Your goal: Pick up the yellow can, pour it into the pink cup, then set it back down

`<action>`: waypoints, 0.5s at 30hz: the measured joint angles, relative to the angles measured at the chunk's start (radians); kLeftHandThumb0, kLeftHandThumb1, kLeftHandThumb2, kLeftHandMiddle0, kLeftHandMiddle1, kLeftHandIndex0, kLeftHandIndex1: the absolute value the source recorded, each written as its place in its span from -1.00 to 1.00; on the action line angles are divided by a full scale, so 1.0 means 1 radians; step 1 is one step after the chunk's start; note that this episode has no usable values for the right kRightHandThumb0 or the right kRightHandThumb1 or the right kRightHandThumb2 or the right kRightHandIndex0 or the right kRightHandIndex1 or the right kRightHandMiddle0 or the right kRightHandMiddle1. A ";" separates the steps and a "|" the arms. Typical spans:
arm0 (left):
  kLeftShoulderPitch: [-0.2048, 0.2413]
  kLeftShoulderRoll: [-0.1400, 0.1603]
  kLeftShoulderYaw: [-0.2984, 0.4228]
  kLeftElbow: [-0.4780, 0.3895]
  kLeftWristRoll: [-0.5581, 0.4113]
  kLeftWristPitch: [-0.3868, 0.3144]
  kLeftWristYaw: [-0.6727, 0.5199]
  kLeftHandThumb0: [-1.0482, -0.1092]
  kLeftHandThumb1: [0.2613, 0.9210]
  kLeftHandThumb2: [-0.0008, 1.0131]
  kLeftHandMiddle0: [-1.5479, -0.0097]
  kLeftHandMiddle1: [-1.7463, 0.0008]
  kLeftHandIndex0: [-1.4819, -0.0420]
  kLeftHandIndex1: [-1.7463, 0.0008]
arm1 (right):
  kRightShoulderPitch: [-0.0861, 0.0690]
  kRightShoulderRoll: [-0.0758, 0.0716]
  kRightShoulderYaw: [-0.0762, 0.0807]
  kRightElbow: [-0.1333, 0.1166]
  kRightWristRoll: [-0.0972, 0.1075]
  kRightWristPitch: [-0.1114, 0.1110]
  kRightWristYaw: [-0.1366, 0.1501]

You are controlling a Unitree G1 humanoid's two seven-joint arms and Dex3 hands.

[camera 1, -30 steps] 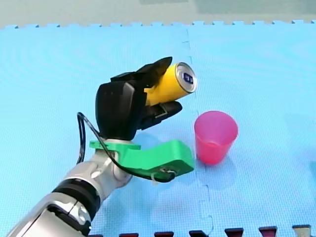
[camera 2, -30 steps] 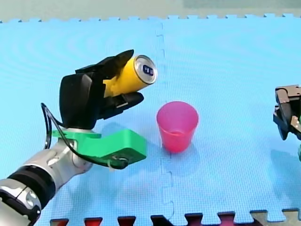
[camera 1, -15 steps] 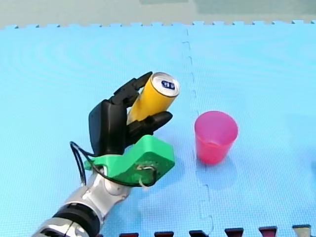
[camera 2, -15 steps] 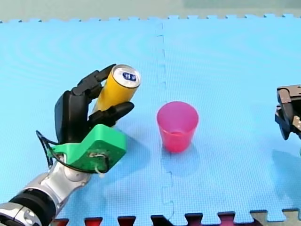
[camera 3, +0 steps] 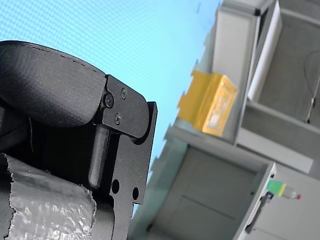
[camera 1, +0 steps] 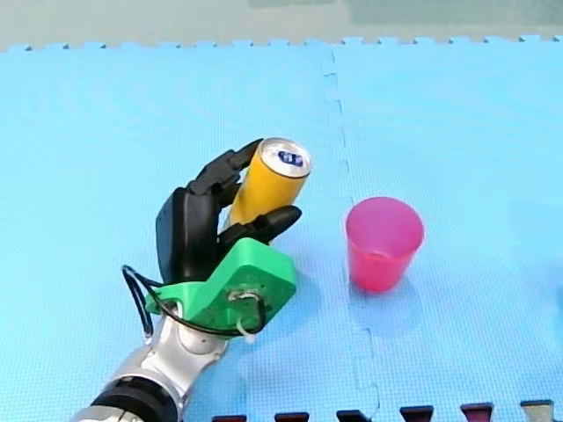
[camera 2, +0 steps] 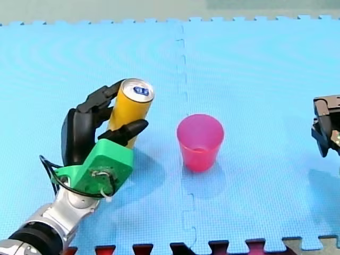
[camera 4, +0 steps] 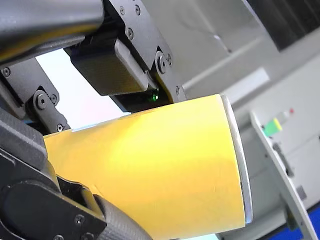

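Observation:
My left hand (camera 1: pixel 257 192) is shut on the yellow can (camera 1: pixel 268 180), with fingers behind it and the thumb across its front. The can is close to upright, its silver top (camera 2: pixel 137 89) leaning slightly toward the pink cup (camera 1: pixel 383 246). The cup stands upright on the blue foam mat (camera 1: pixel 457 114), to the right of the can with a gap between them. In the second wrist view the can (camera 4: pixel 150 170) fills the grasp of black fingers (camera 4: pixel 120 65). My right hand (camera 2: pixel 325 130) is at the mat's right edge, holding nothing.
A green bracket (camera 1: pixel 237 286) sits on my left wrist with a black cable looping beside it. A mat seam (camera 1: pixel 347 167) runs front to back just left of the cup. The first wrist view takes in a yellow box (camera 3: pixel 210 102) on a grey shelf.
The can swung from lying tipped toward the cup back to nearly upright. My left hand drew left and lower, away from the cup. The right hand stayed put.

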 measured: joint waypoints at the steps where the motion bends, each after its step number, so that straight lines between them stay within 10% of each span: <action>1: 0.009 -0.001 0.026 -0.003 -0.031 -0.024 -0.011 0.46 0.79 -1.00 -0.59 0.97 -0.50 1.00 | 0.000 0.000 0.001 0.000 0.000 -0.001 -0.001; 15: 0.037 0.003 0.137 0.009 -0.077 -0.143 0.020 0.45 0.80 -1.00 -0.59 0.99 -0.50 1.00 | -0.001 -0.008 -0.004 0.002 0.006 -0.004 0.012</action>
